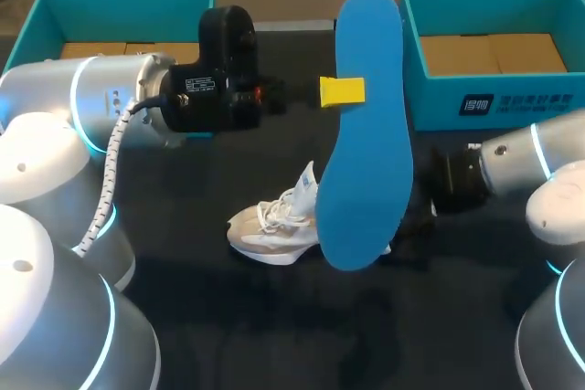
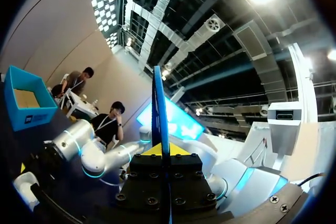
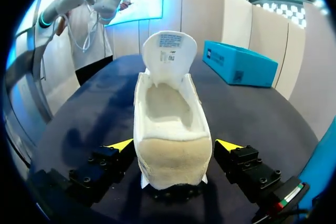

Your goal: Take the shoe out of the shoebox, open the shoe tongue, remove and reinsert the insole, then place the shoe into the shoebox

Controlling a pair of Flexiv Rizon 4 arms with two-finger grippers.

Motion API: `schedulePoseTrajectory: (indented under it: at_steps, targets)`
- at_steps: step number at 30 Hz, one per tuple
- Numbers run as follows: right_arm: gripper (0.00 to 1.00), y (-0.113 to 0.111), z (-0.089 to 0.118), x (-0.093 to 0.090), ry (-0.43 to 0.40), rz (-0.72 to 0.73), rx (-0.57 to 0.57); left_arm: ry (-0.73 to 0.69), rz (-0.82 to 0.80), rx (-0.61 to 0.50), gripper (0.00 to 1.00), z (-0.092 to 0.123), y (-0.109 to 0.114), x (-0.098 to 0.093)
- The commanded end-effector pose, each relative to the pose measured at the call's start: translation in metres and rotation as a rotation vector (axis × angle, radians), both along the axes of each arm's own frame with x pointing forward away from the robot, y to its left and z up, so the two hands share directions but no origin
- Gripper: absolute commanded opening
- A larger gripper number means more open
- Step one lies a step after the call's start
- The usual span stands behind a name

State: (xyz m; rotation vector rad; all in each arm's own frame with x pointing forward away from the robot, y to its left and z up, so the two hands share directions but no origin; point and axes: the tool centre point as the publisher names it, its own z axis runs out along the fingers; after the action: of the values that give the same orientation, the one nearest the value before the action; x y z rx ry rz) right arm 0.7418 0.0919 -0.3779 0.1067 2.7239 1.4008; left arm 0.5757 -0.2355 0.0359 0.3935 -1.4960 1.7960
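Head view: flat blue foam insole (image 1: 370, 152) pinched upright in left gripper (image 1: 343, 90); white-and-beige laced sneaker (image 3: 170, 124) sits heel-first inside spread-open right gripper (image 3: 175, 146) (tips just beside it).

We're looking at a dark table (image 1: 274, 344), and near its middle the white shoe (image 1: 274, 230) stands on its sole, toe toward the left side, heel toward the right, tongue standing up. Along the far edge, two open teal boxes rest on the surface: the left box (image 1: 55, 8) at the far-left corner and the right box (image 1: 494, 105) at the far-right, well apart, each showing a brown cardboard floor.
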Motion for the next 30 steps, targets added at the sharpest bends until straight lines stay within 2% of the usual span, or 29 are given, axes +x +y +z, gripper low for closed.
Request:
schedulePoseTrajectory:
  at_steps: [1, 17, 22, 30]
  targets:
    - [1.0, -0.003, 0.018, -0.006, 0.042, 0.004, -0.161, 0.004, 0.013, -0.002, 0.0, 0.002, -0.004, -0.005]
    - [1.0, -0.003, 0.018, -0.006, 0.042, 0.004, -0.161, 0.004, 0.013, -0.002, 0.0, 0.002, -0.004, -0.005]
    - [1.0, -0.006, 0.03, -0.004, 0.02, 0.009, -0.24, 0.004, 0.013, -0.002, 0.0, 0.002, -0.004, -0.005]
    - [1.0, -0.003, 0.042, -0.005, 0.032, 0.031, -0.327, 0.004, 0.013, -0.002, 0.0, 0.002, -0.004, -0.005]
